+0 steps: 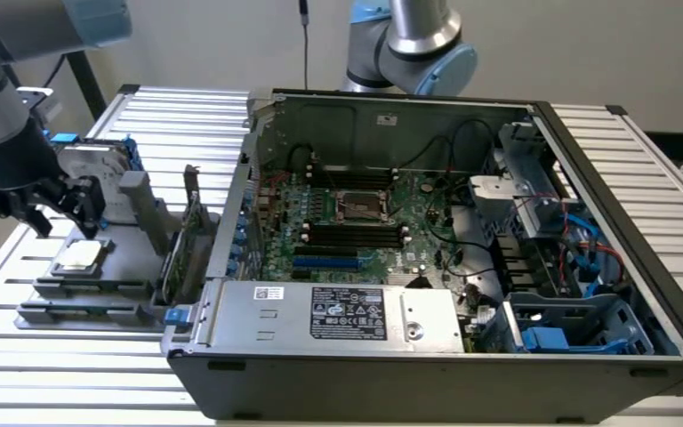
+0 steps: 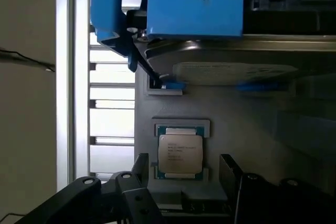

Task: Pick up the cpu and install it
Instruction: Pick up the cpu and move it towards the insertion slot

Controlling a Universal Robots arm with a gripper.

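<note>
One cpu (image 1: 78, 258) lies flat in its recess on the grey holder (image 1: 110, 289), on the exterior view's left just beside the open case (image 1: 437, 387). The gripper (image 1: 63, 216) hovers close above it, its fingers (image 2: 231, 171) spread wide to either side and holding nothing. The chip looks light, stiff and smooth-topped, and likely delicate underneath, so the safest hold appears to be a gentle, level pinch on two opposite edges of its pale rim.

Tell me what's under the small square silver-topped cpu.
The small square silver-topped cpu lies flat in a pocket of the grey fixture block, with raised lips at its edges. The chip covers the pocket floor.
</note>
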